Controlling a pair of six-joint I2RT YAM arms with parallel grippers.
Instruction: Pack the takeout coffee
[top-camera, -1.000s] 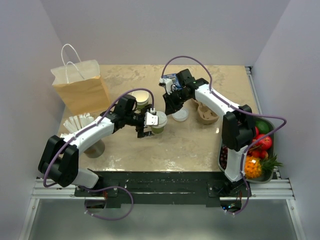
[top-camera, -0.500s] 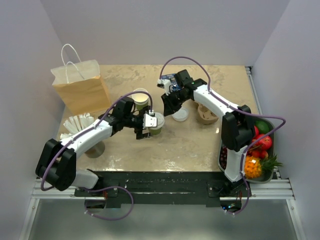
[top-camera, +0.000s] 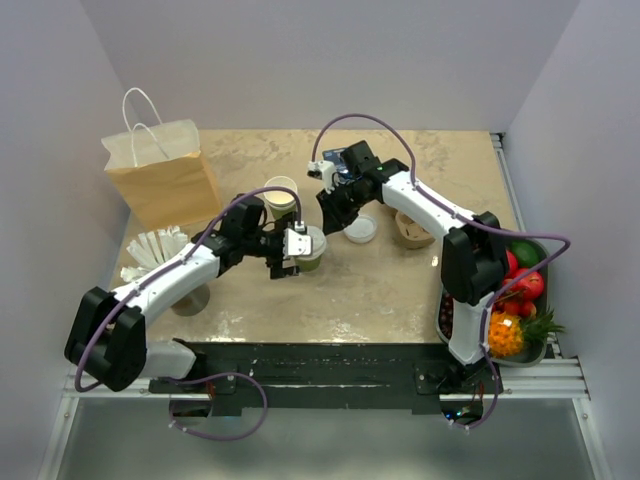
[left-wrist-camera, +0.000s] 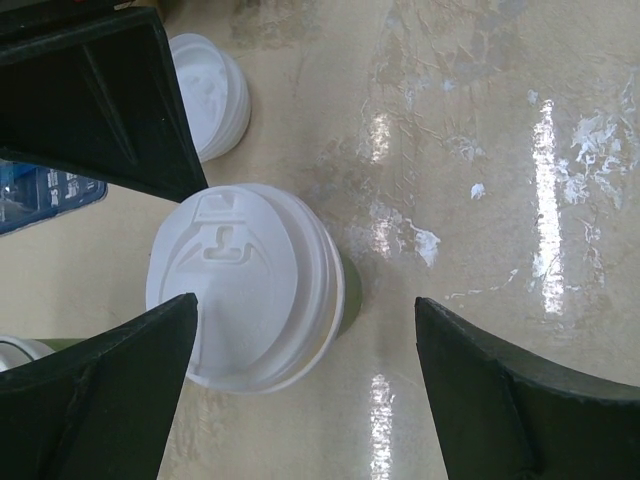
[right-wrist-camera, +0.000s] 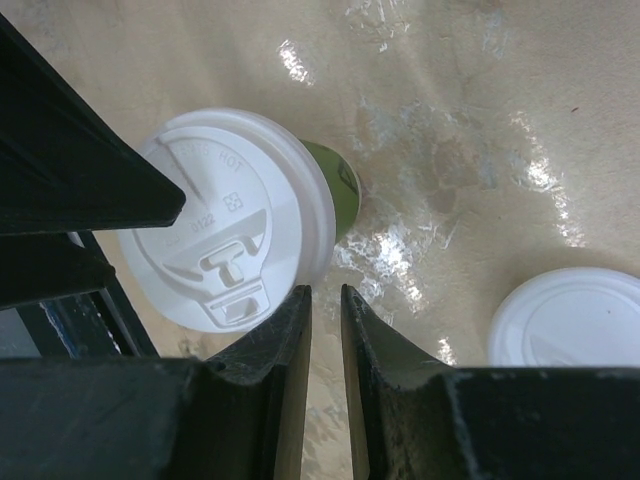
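Where embossing shows, takeout coffee (right-wrist-camera: 228, 232) lid reads "HOT"

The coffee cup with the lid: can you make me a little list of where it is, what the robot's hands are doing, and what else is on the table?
lidded cup: takeout coffee upright on the table, white lid on
left hand: left hand open wide, one finger either side of the cup, not squeezing it
right hand: right hand nearly shut, holding nothing, beside the cup
spare lid: loose white lid flat on the table
other cup: open cup with no lid, behind the coffee
bag: paper bag standing at the far left
packed yet: no
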